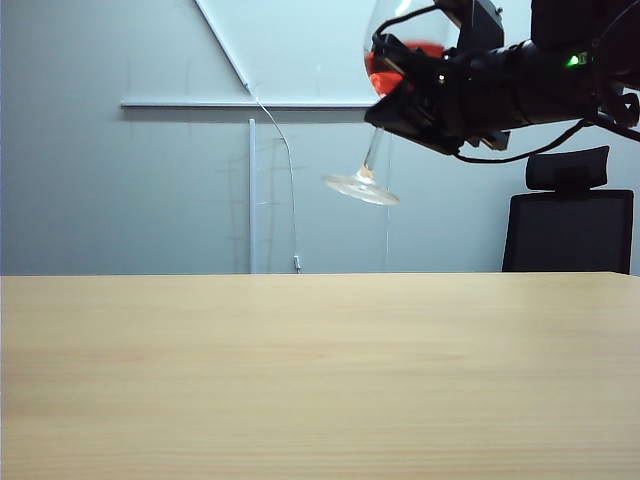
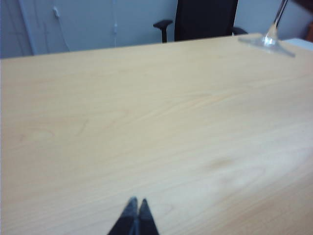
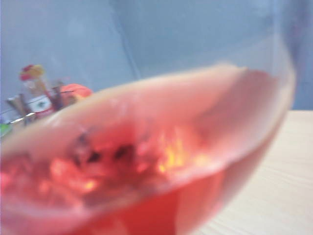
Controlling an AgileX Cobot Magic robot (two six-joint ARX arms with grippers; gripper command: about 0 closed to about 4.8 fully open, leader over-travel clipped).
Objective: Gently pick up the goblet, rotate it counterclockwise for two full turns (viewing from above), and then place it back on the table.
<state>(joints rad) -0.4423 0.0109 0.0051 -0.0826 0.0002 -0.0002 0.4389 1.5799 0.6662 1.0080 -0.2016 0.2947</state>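
Observation:
The goblet, a clear wine glass with red liquid in its bowl, hangs tilted high above the table, its round foot lower and to the left. My right gripper is shut on it at the base of the bowl, near the exterior view's top right. In the right wrist view the goblet's bowl fills the picture and hides the fingers. The goblet's foot also shows in the left wrist view. My left gripper is shut and empty, low over the table, far from the glass.
A black office chair stands behind the table's far right edge, also seen as the chair. A thin cable hangs on the wall behind. Small colourful objects lie blurred beyond the glass.

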